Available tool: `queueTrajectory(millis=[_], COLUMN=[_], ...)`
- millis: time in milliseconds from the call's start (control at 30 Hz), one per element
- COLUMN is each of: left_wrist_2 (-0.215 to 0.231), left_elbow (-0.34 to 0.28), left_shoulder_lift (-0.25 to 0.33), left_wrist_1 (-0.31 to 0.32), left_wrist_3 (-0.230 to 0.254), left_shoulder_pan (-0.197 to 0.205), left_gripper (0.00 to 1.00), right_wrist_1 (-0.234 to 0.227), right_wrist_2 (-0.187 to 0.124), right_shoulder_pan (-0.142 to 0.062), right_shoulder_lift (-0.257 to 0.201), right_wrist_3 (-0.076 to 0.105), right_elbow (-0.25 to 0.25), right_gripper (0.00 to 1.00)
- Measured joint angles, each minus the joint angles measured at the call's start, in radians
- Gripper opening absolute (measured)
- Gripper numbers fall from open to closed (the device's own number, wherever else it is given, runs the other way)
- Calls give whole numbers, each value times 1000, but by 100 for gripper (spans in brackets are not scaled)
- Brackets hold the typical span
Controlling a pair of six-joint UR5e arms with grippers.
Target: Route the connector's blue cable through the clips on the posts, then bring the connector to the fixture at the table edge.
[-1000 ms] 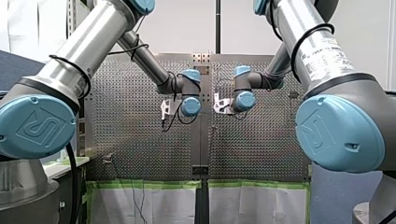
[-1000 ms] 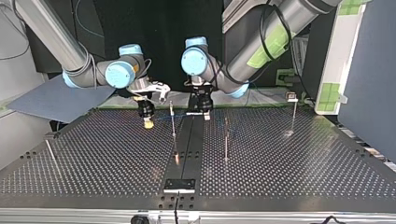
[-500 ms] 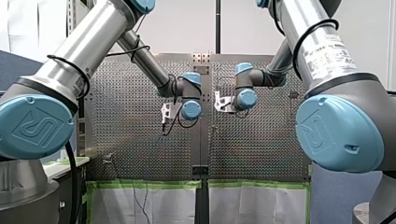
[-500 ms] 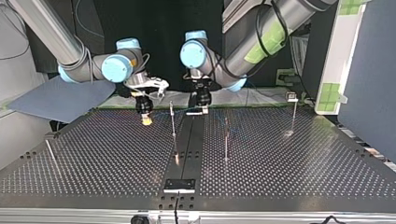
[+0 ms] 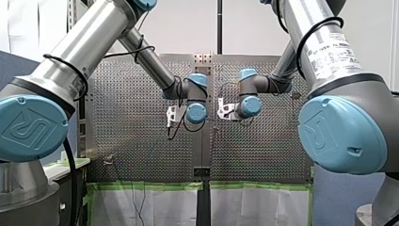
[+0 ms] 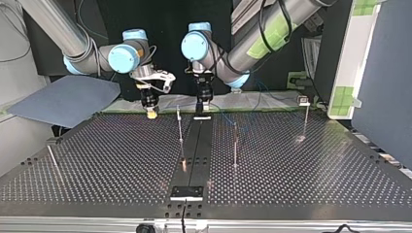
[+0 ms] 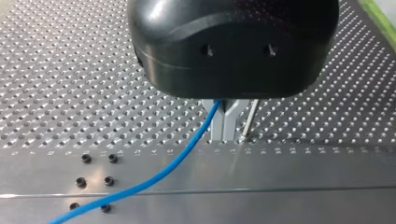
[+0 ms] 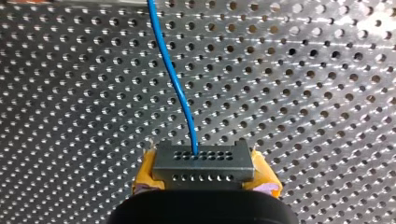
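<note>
Our right gripper (image 6: 152,113) and left gripper (image 6: 203,110) have drawn toward the top view's far edge. Right pinches the connector (image 8: 203,161), left the cable (image 7: 154,175). Routing seems unstarted; next we thread it onto a post (image 6: 180,127).

The perforated counter (image 6: 301,174) carries several thin posts (image 6: 180,127), a dark strip (image 6: 197,145) down its middle and a small fixture (image 6: 186,192) at the top view's near edge.
</note>
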Motion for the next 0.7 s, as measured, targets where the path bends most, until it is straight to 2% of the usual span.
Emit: queueTrajectory(millis=[367,567,700], left_wrist_2=[2,10,14], left_elbow=[-31,-32,-32], left_shoulder_lift=[0,-10,-36], left_wrist_1=[17,22,31], left_wrist_3=[-4,-4,-3], left_shoulder_pan=[-3,0,-1], left_gripper=[0,0,0], right_wrist_1=[-60,-83,-105], right_wrist_2=[11,11,9], right_shoulder_pan=[4,1,-3], right_shoulder_lift=[-1,1,7], right_wrist_3=[16,17,18], right_elbow=[75,85,93], right_gripper=[1,1,1])
